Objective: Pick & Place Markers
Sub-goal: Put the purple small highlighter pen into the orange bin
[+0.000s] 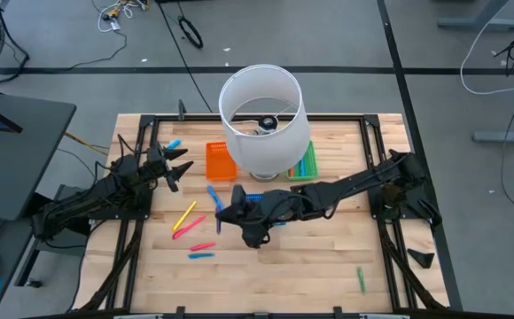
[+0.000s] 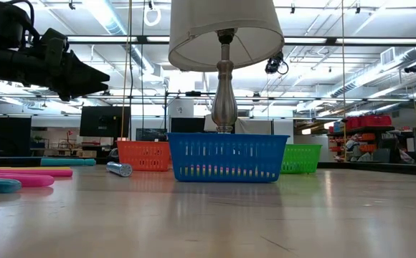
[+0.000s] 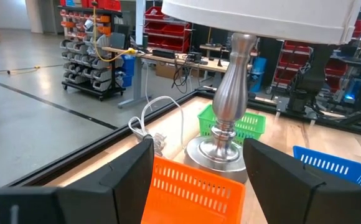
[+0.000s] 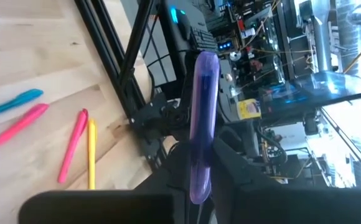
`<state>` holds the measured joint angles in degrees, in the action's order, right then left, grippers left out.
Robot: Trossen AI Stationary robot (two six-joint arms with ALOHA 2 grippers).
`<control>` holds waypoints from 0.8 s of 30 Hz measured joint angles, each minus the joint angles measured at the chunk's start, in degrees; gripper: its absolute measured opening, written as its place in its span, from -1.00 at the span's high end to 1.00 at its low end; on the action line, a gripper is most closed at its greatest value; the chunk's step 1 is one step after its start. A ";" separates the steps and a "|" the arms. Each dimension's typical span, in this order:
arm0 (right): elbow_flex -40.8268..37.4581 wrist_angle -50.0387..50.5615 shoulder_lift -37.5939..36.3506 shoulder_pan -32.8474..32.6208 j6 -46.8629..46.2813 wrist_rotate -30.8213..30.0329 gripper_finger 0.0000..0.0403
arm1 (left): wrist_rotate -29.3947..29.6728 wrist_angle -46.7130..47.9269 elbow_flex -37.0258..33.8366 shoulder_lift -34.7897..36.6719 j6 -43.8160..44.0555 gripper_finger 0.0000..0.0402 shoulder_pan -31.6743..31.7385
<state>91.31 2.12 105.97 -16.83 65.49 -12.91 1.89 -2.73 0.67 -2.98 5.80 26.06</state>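
Purple translucent plastic marker (image 4: 201, 124) sits clamped in the right pincer (image 1: 222, 213) above mid-desk, near the blue mesh tray (image 2: 227, 156). Left pincer (image 1: 179, 165) waits wide by the orange mesh tray (image 1: 221, 161). Best release low, squarely over 1 tray.

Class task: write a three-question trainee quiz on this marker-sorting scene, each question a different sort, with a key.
1. True or false: the right gripper is shut on a purple marker.
2. Which tray does the left gripper face, jaws open? A) orange tray B) green tray
3. Fill in: the trays stand around the base of a ____.

Key: 1 true; 2 A; 3 lamp.
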 joint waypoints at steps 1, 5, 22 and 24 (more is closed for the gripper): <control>0.00 0.01 0.00 -0.01 0.01 -0.12 0.83 | -0.01 -0.01 0.02 0.02 -0.02 -0.26 0.00; 0.00 0.01 0.00 -0.01 0.07 -2.13 0.83 | 0.00 -1.70 0.01 0.01 -0.34 -0.26 0.01; 0.00 -1.70 -0.04 0.52 0.95 -4.22 0.83 | -17.23 -8.91 2.41 -0.01 26.82 -0.26 0.00; 0.00 -2.37 -0.04 0.28 1.63 -4.18 0.83 | -18.42 -8.38 4.19 -0.02 31.90 -0.26 -0.02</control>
<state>91.31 -0.24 105.93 -16.55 67.13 -17.08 -16.53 -11.11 4.85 -3.01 37.70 26.04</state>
